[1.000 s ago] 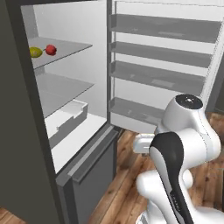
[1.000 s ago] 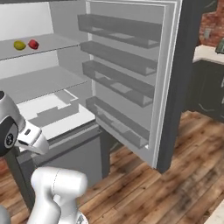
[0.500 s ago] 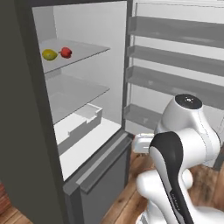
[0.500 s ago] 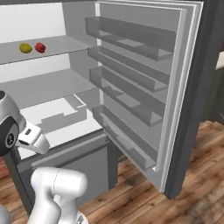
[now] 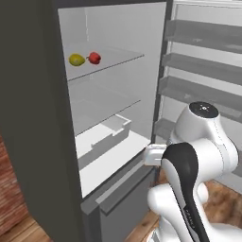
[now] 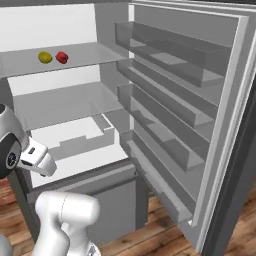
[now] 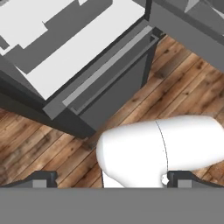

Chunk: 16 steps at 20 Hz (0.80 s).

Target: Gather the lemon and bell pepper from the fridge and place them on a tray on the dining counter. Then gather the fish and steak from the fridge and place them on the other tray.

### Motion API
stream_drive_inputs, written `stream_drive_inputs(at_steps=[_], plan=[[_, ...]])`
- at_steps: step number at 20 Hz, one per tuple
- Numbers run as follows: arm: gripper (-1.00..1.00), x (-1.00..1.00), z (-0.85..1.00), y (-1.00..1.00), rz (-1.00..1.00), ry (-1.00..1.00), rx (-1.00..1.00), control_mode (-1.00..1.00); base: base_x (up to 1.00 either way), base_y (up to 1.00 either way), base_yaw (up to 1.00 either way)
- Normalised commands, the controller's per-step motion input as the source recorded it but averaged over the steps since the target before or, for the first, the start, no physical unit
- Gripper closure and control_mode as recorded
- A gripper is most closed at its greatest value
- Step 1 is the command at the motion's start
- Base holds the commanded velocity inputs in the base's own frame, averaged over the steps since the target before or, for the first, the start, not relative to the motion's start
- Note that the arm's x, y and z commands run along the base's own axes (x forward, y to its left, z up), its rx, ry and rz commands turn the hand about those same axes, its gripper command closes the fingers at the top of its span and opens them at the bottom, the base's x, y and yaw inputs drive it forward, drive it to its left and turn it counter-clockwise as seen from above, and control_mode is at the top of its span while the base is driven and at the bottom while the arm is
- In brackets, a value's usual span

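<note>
The fridge (image 5: 33, 118) stands open, white inside with glass shelves. On its upper shelf lie the yellow lemon (image 5: 77, 60) (image 6: 45, 57) and, touching distance to its right, the red bell pepper (image 5: 94, 57) (image 6: 62, 57). My gripper (image 7: 111, 179) is open with nothing between its fingertips (image 7: 43, 178). It points down at the wooden floor in front of the fridge's bottom drawer (image 7: 105, 83), well below the fruit shelf. The fish, the steak, the trays and the dining counter are out of view.
The fridge door (image 6: 225, 110) is swung wide to the right, with several grey door shelves (image 5: 203, 61) (image 6: 165, 105). A white bin (image 5: 101, 139) (image 6: 80, 140) sits on a lower shelf. Wooden floor (image 7: 175, 78) lies below. A brick wall (image 5: 9, 198) is at the left.
The whole picture has shifted: the base has driven, so the fridge interior now sits more to the right and nearer. The arm keeps its folded pose and the gripper stays open.
</note>
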Motion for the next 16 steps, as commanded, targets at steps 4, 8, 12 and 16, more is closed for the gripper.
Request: stream_drive_inputs(at_steps=[4, 8, 12, 16], plan=[[-1.0, 0.0, 0.0, 0.0, 0.0, 0.0, 0.0, 1.0, 0.5, -0.02, 0.27], [-1.0, 0.0, 0.0, 0.0, 0.0, 0.0, 0.0, 1.0, 0.51, -0.08, 0.24], [-1.0, 0.0, 0.0, 0.0, 0.0, 0.0, 0.0, 1.0, 0.49, -0.14, 0.21], [-1.0, 0.0, 0.0, 0.0, 0.0, 0.0, 0.0, 1.0, 0.51, -0.18, 0.2]])
